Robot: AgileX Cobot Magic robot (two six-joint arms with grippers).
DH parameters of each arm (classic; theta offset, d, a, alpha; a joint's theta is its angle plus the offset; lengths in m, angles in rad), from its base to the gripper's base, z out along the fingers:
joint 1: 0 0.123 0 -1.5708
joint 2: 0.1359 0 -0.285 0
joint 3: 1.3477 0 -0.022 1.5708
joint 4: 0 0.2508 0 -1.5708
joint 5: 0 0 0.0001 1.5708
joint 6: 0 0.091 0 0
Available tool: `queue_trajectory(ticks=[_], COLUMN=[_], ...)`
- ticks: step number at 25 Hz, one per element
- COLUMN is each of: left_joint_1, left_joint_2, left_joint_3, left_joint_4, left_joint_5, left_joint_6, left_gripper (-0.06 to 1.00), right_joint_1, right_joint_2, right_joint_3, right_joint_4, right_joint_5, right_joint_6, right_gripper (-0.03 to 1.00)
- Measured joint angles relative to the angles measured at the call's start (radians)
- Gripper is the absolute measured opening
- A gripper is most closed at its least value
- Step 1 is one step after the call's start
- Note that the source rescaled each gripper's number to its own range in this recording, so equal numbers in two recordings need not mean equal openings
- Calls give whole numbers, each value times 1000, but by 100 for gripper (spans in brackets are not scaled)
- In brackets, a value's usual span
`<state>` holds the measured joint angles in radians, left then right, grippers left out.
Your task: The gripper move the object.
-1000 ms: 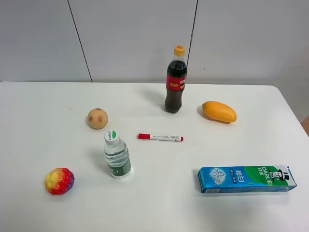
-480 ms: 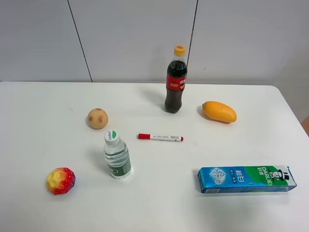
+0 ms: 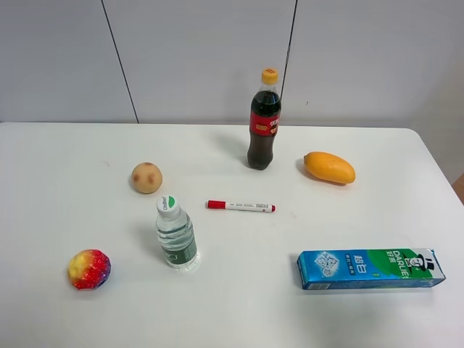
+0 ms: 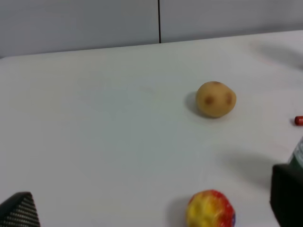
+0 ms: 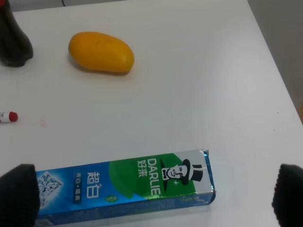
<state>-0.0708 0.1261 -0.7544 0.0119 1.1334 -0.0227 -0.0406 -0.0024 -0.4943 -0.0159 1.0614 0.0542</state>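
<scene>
Spanning white table [image 3: 65, 217], grey wall [image 3: 196, 58].

— Anything different on the table?
— Only the bumpy red-and-yellow ball [image 3: 89, 269]. It has rolled slightly in place, its purple patch now turned lower and to the right.

left claw [image 4: 151, 208] spread wide; right claw [image 5: 154, 194] likewise

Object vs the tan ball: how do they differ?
The object is bumpy, red and yellow with a bluish-purple patch; the tan ball is smoother, tan with reddish spots. The object sits near the table's front edge, left of the water bottle; the tan ball lies farther back. Both are roundish, similar in size, untouched.
</scene>
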Motion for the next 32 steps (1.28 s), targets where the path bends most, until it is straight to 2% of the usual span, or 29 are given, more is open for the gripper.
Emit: queue_trajectory(ticks=[7,13,16,21,32], left_joint_1=[7,7,7,7,7], left_joint_2=[-119,-131,-131,-131,-131], left_joint_3=[92,156,196,229,246], left_joint_4=[-3,-4,-34,-59,-61], left_joint_5=[-37,-96,-120,-97,-77], left_joint_6=[23,23,29,35,53], left_gripper=[99,99,99,99,99], right_joint_1=[0,0,0,0,0], right_joint_2=[0,0,0,0,0], right_joint_3=[0,0,0,0,0], right_joint_4=[0,0,0,0,0], right_joint_5=[0,0,0,0,0], right_joint_6=[0,0,0,0,0], right_gripper=[100,100,100,100,100])
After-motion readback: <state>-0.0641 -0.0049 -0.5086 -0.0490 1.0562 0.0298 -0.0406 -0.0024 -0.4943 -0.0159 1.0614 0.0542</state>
